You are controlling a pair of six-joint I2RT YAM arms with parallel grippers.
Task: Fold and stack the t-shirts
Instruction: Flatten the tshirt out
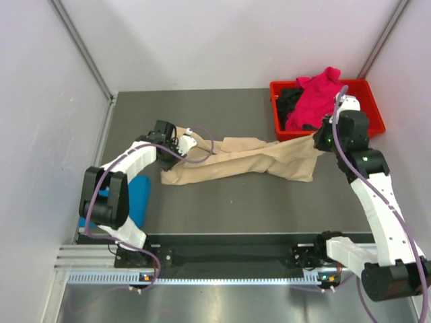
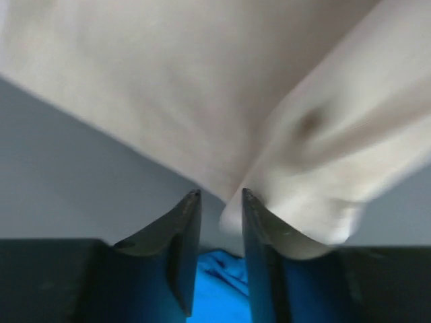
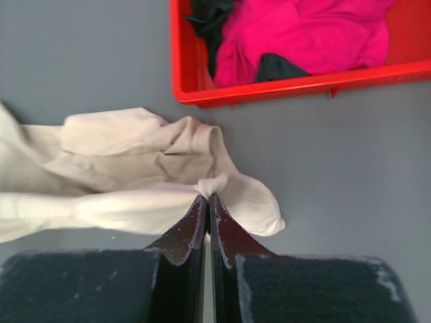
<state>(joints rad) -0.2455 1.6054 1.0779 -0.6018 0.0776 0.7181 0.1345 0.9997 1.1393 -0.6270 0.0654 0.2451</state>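
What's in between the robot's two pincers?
The beige shirt, stretched from the left pincer to the right pincer. The top view shows it.

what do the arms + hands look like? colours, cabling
Left arm and right arm: white link shells, black joint housings, a lilac cable looped along each. Left hand and right hand: black tapered fingers curving to thin tips.
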